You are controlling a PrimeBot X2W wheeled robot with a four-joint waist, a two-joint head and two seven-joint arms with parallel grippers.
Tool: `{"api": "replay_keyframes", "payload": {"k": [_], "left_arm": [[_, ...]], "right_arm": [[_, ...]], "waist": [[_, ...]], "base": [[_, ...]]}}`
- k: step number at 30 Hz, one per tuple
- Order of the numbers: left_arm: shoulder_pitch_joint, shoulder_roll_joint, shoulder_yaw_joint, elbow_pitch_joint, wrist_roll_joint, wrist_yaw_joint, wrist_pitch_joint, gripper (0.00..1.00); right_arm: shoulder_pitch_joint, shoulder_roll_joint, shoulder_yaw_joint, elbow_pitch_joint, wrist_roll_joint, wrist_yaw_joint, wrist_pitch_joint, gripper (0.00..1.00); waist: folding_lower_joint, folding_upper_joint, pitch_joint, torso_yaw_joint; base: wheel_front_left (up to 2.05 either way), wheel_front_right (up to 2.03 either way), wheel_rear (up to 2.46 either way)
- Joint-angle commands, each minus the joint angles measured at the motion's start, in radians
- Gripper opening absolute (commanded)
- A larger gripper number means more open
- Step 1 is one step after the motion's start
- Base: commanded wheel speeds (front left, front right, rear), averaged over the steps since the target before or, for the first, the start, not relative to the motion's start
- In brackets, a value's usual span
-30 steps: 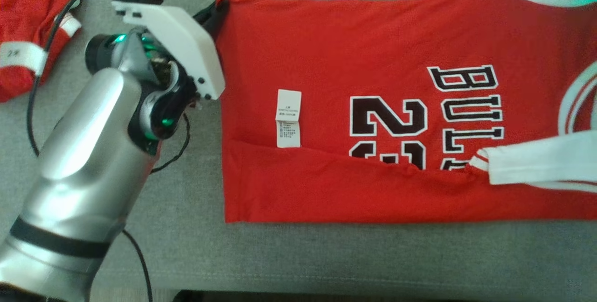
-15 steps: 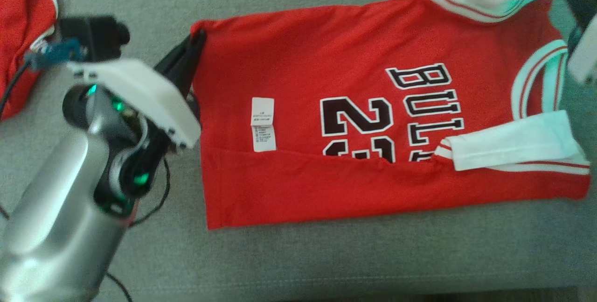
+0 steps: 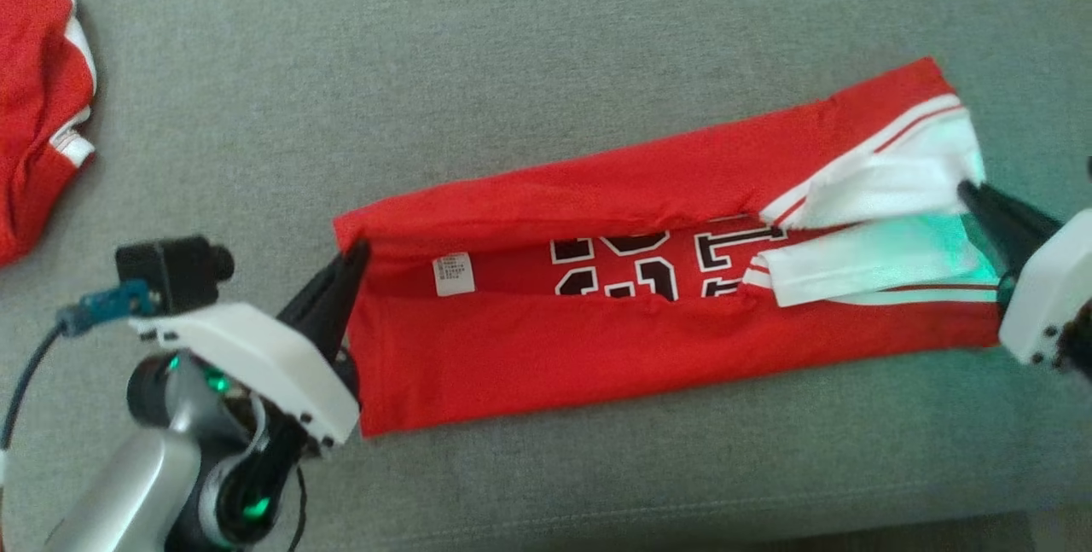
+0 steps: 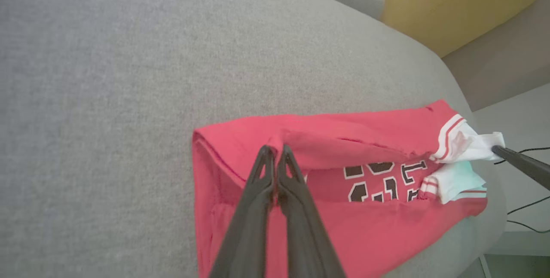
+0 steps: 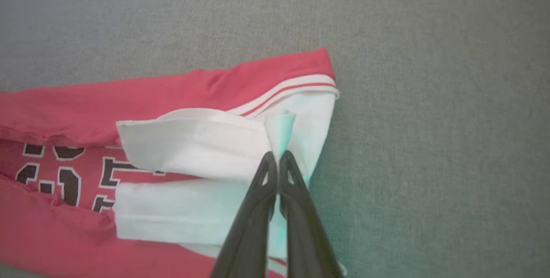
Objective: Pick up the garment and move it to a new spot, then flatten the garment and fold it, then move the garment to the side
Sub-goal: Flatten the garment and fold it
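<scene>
Over on the left, the left gripper (image 3: 351, 262) has its dark fingers pressed together on the hem-end fold of the red basketball jersey with white trim and black lettering (image 3: 597, 356). The jersey lies as a long narrow strip on the grey fabric cushion (image 3: 512, 66). I'd guess it's thin, floppy and light, so it'll sag and slide unless both ends are held taut, and the corners and folded edges look like the spots to grab. Its long axis runs left-right across the head view, tilted a bit, with the hem left and the white shoulder end right. Over there the right gripper (image 3: 968, 192) pinches the white sleeve fold.
</scene>
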Motion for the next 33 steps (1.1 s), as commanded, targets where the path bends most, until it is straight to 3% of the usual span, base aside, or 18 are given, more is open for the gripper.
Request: {"api": "replay_keyframes", "payload": {"k": [1, 2, 3, 4, 5, 10, 13, 16, 23, 33], "left_arm": [[-0.011, 0.037, 0.048, -0.034, -0.001, 0.008, -0.012, 0.00], [0.004, 0.040, 0.048, -0.029, -0.001, 0.015, -0.011, 0.00], [0.016, 0.046, 0.046, -0.022, 0.001, 0.020, -0.010, 0.29], [0.026, 0.055, 0.044, -0.015, 0.009, 0.023, -0.010, 0.72], [0.036, 0.063, 0.044, -0.006, 0.014, 0.028, -0.009, 1.00], [0.078, 0.078, 0.071, 0.006, 0.058, 0.070, -0.067, 1.00], [0.103, 0.049, 0.093, 0.004, 0.138, 0.125, -0.194, 1.00], [0.103, 0.004, 0.073, 0.013, 0.195, 0.135, -0.294, 1.00], [0.066, -0.110, -0.024, 0.101, 0.287, 0.106, -0.457, 1.00], [0.038, -0.233, -0.072, 0.234, 0.347, 0.019, -0.520, 1.00]], "right_arm": [[0.008, -0.014, 0.005, -0.044, -0.014, 0.008, 0.006, 0.02], [0.017, -0.011, 0.010, -0.047, -0.018, 0.008, 0.009, 0.61], [0.025, -0.007, 0.013, -0.049, -0.017, 0.008, 0.017, 1.00], [0.031, -0.006, 0.015, -0.051, -0.017, 0.008, 0.025, 1.00], [0.037, -0.007, 0.014, -0.055, -0.017, 0.008, 0.035, 1.00], [0.043, -0.013, -0.028, -0.071, 0.001, 0.008, 0.091, 1.00], [0.015, 0.026, -0.117, -0.043, -0.006, 0.008, 0.147, 1.00], [-0.020, 0.057, -0.148, -0.006, -0.032, 0.008, 0.202, 1.00], [-0.093, 0.095, -0.144, 0.107, -0.084, 0.008, 0.319, 1.00], [-0.062, 0.061, -0.089, 0.134, -0.039, 0.008, 0.480, 1.00]], "waist": [[0.0000, 0.0000, -0.007, -0.006], [0.0000, 0.0000, -0.010, -0.007], [0.0000, 0.0000, -0.013, -0.009], [0.0000, 0.0000, -0.016, -0.010], [0.0000, 0.0000, -0.019, -0.012], [0.0000, 0.0000, -0.031, -0.018], [0.0000, 0.0000, -0.032, -0.014], [0.0000, 0.0000, -0.019, 0.001], [0.0000, 0.0000, 0.025, 0.064], [0.0000, 0.0000, 0.036, 0.139]], "base": [[0.00, 0.00, 0.00], [0.00, 0.00, 0.00], [0.00, 0.00, 0.00], [0.00, 0.00, 0.00], [0.00, 0.00, 0.00], [0.00, 0.00, 0.00], [0.00, 0.00, 0.00], [0.00, 0.00, 0.00], [0.00, 0.00, 0.00], [0.00, 0.00, 0.00]]}}
